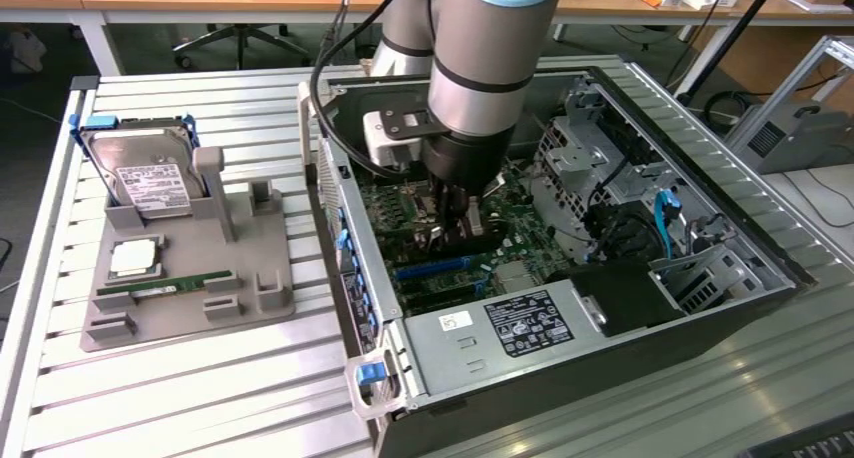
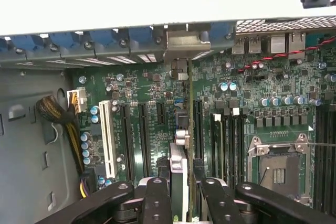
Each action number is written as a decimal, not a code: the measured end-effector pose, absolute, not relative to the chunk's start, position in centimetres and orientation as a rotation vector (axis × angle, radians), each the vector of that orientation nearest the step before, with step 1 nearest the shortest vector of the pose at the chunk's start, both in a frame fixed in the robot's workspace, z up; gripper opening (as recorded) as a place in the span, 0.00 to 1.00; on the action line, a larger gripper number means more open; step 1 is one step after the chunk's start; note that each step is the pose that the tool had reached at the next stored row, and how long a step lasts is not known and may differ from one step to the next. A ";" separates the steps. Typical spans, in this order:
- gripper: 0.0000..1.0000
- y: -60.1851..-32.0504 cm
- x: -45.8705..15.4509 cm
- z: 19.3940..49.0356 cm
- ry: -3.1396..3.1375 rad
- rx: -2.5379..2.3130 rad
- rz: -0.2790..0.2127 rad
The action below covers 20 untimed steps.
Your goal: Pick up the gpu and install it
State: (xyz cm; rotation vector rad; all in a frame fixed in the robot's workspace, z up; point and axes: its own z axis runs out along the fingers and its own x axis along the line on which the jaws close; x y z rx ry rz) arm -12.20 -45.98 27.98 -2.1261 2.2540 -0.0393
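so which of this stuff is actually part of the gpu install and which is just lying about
Job in hand:
- gpu, gripped edge-on by the end effector
- motherboard below it
- computer case

Lying about, on the grey holder outside the case:
- hard drive
- CPU
- RAM stick

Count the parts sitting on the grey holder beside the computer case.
3: a hard drive propped at the far end of the holder, a processor chip in its middle, and a memory stick nearer the camera. Nothing seems hidden.
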 end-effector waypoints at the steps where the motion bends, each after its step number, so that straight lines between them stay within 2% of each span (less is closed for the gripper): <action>1: 0.27 -46.0 -12.3 27.9 2.254 -2.126 -0.039; 14: 0.27 -46.1 -12.4 27.5 2.259 -2.132 -0.053; 20: 0.27 -46.1 -12.4 27.4 2.264 -2.136 -0.044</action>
